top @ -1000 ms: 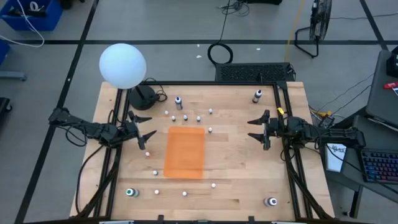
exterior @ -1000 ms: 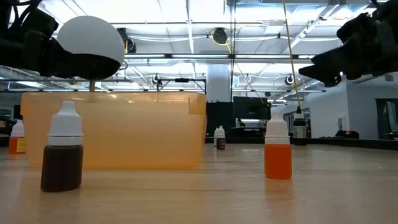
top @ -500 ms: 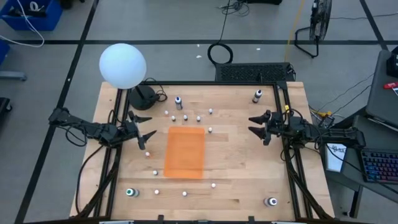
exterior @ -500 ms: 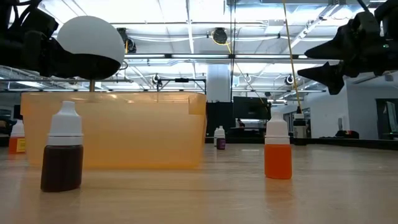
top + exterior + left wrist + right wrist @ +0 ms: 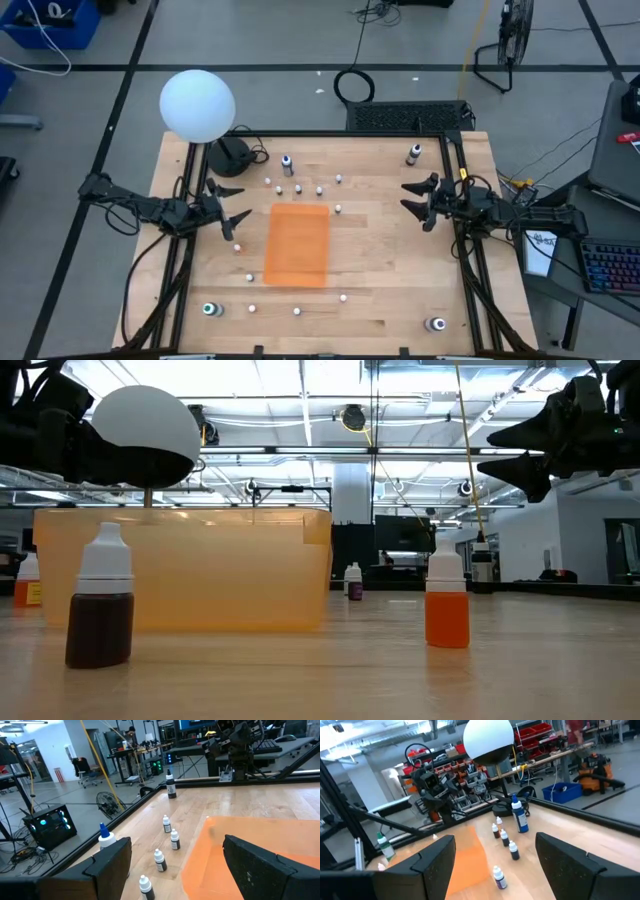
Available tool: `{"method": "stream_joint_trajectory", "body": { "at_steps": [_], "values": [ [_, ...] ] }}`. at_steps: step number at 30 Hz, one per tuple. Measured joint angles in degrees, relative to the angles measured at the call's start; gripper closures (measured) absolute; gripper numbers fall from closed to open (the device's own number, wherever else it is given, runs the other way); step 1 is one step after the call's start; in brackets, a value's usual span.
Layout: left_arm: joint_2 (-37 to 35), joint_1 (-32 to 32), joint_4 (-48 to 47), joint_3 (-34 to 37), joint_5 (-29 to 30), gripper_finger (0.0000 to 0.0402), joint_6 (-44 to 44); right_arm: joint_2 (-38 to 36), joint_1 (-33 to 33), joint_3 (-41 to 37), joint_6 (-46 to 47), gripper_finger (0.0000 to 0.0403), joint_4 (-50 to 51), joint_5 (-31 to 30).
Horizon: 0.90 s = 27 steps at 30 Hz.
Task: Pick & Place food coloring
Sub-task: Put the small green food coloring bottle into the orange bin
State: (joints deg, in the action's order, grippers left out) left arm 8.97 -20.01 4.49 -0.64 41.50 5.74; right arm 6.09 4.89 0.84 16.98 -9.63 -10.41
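the small food coloring bottles (image 5: 298, 187) stand in a cluster on the table (image 5: 380, 300) just beyond the orange tray (image 5: 297, 244), well apart from both claws. the right gripper (image 5: 418, 201) hovers partly open and empty near the table's right edge, and the left gripper (image 5: 228, 206) waits open and empty at the left.

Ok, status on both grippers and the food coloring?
Left gripper open, empty, left of orange bin. Right gripper open, empty, right side. Food coloring bottles untouched on table. Nothing blocking.

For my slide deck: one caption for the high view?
Both open claws, left and right, flank an orange tray amid scattered food coloring bottles.
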Motion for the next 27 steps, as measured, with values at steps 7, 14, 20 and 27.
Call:
{"method": "stream_joint_trajectory", "body": {
  "at_steps": [7, 14, 20, 27],
  "values": [
    [0.0, 0.0, 0.04, 0.0, 0.0, 0.0091, 0.0, 2.26, 0.0, 0.0, -1.82, 0.014, -1.68, -6.87],
    [0.02, 0.0, 0.07, 0.0, 0.0, 0.0091, 0.0, 13.11, 1.14, 9.77, -7.19, 0.014, -4.73, -13.78],
    [0.01, 0.0, 0.08, 0.0, 0.02, 0.0091, 0.0, 29.03, 6.44, 30.62, -9.25, 0.014, 18.73, -25.74],
    [0.0, 0.0, 0.09, 0.0, 0.02, 0.0091, 0.0, 47.99, 16.77, 51.67, -9.36, 0.014, 31.62, -7.94]
  ]
}}
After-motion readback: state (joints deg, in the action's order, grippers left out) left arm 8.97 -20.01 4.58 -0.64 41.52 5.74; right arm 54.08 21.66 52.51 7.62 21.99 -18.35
